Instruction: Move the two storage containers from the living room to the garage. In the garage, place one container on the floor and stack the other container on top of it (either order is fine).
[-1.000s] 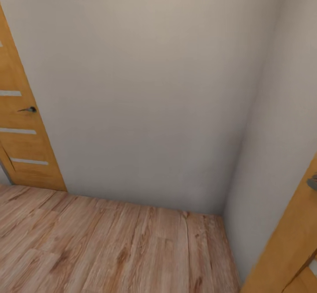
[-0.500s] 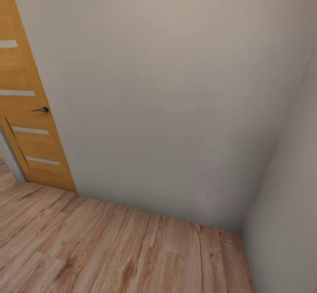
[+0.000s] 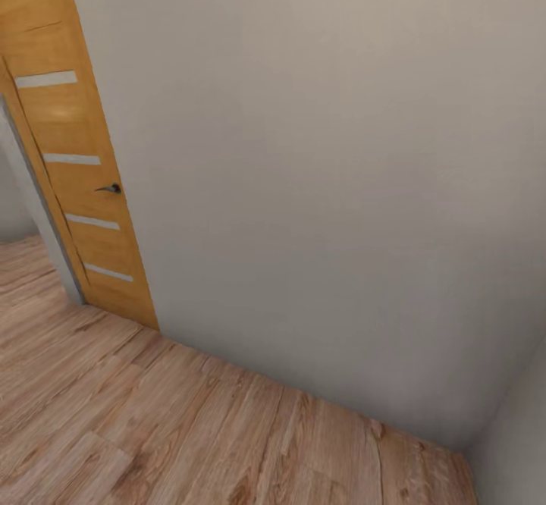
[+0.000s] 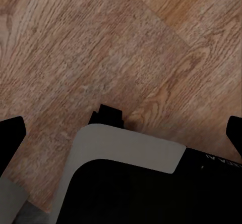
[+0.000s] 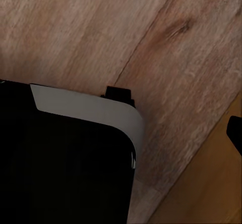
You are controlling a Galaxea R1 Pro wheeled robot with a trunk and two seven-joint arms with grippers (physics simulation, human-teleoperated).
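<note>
- Wood plank floor (image 3: pixel 152 429) and a plain pale wall (image 3: pixel 318 186) are what your head camera looks at, with an orange-brown door (image 3: pixel 76 156) at the left edge of that view.
- Compared with a second ago, the whole picture has slid: the door with its dark handle (image 3: pixel 111 188) now sits further in from the left, and the second door that showed at the right has gone out of frame. That reads as your base or head turning left, not the doors moving.
- Beside the door a strip of open floor now shows; this looks like the way onward.
- Left gripper (image 4: pixel 121 138): its dark fingertips show at the two edges of the left wrist view, wide apart with nothing between them, so it is released. Below it lie the planks and a corner of the robot's base (image 4: pixel 126 148).
- Right gripper: one dark tip (image 5: pixel 235 133) shows at the edge of the right wrist view; you cannot tell whether it is spread or closed.
- Neither storage container is in hand, and where they lie cannot be told. You seem to be travelling in a wood-floored room, with carrying still ahead.
</note>
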